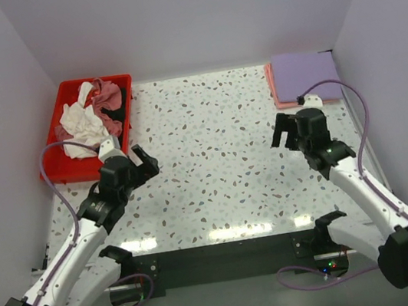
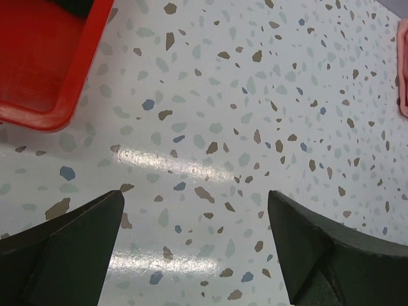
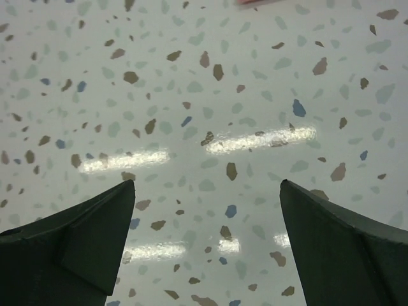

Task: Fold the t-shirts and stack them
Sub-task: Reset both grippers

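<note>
A folded lavender-purple t-shirt (image 1: 305,73) lies on a folded salmon-pink t-shirt (image 1: 275,89) at the far right corner. The pink one's edge shows in the left wrist view (image 2: 403,76). Crumpled white (image 1: 79,126), dusty-rose (image 1: 108,98) and dark (image 1: 120,104) t-shirts lie in the red tray (image 1: 59,170) at far left. My left gripper (image 1: 141,160) is open and empty over bare table beside the tray's near right corner (image 2: 194,210). My right gripper (image 1: 284,132) is open and empty over bare table, in front of the folded stack (image 3: 207,191).
The speckled terrazzo table (image 1: 210,144) is walled by pale panels at the back and both sides. The red tray's corner shows in the left wrist view (image 2: 44,76). A dark bar runs along the table's near edge (image 1: 228,254).
</note>
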Robot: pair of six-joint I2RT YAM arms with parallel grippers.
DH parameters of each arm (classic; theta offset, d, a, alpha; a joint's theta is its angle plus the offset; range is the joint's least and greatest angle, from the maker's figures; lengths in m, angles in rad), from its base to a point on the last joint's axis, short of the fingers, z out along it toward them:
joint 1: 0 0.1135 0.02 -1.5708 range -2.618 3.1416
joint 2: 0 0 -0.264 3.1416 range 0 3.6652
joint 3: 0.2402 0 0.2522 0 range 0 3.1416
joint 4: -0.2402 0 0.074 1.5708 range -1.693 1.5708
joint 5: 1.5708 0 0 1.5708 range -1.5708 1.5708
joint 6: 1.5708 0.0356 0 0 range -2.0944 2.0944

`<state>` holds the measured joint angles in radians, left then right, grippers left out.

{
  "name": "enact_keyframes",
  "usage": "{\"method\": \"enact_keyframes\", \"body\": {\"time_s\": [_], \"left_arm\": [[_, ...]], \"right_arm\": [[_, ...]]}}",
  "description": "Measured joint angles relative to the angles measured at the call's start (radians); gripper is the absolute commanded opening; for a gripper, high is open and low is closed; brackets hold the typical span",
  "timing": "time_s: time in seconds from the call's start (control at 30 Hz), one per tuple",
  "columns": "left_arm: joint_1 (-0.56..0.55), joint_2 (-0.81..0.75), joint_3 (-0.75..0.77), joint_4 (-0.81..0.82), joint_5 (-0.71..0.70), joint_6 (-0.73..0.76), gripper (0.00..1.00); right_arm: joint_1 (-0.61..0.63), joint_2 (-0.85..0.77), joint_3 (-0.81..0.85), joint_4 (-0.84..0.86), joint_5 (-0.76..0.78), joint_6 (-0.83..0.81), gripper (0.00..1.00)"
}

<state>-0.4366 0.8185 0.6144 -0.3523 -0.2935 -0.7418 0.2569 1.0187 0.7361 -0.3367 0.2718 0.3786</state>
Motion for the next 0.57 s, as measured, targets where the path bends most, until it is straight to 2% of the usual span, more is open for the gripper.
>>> {"method": "enact_keyframes", "body": {"time_s": [0.27, 0.57], "left_arm": [[0.000, -0.013, -0.008, 0.008, -0.005, -0.005, 1.00], [0.000, -0.064, -0.008, 0.015, -0.006, -0.008, 1.00]], "right_arm": [[0.000, -0.225, -0.041, 0.014, -0.135, 0.002, 0.99], [0.000, -0.285, -0.074, 0.007, -0.140, 0.002, 0.99]]}}
